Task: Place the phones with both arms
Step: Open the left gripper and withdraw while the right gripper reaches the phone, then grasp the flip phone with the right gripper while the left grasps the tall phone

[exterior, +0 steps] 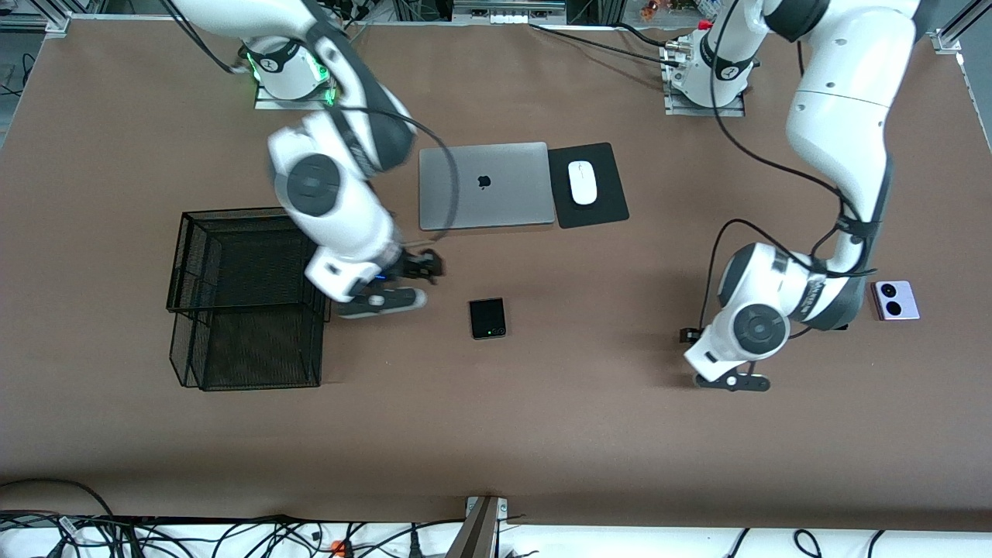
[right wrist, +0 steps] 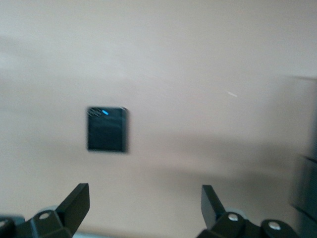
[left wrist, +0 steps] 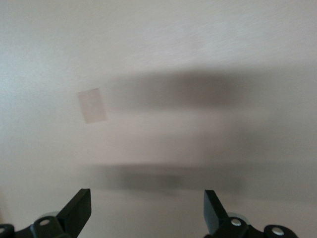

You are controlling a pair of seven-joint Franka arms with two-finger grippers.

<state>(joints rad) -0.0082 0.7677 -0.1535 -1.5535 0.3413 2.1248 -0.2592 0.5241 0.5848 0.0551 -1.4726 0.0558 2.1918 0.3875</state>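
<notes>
I have the brown table (exterior: pixel 542 434) under both arms, and nothing is in hand yet. Largest of what lies on it is the black wire basket (exterior: pixel 246 298), toward the right arm's end and about midway between the base edge and the camera edge. Next is the closed silver laptop (exterior: pixel 484 186), near the middle and closer to the base edge, with a black mouse pad (exterior: pixel 608 209) touching its side and a white mouse (exterior: pixel 582 182) on that.

The right gripper (exterior: pixel 422 267) hangs well above bare table between the basket and the squarish black folded phone (exterior: pixel 487 318); its fingers (right wrist: pixel 75 206) are spread wide and empty, and the right wrist view shows that phone lying flat ahead of them. The left gripper (exterior: pixel 701 364) hangs over bare table toward the left arm's end, fingers (left wrist: pixel 77 210) equally spread and empty. The lilac-white phone (exterior: pixel 897 300) with its two lenses lies close to the table's edge at that end, in full view beside the left arm's wrist. I can't find the long slim phone in any view.

I judge this the approach before a first pick. My next move should centre the right gripper over the black phone, come down with a finger on each side, then close.
</notes>
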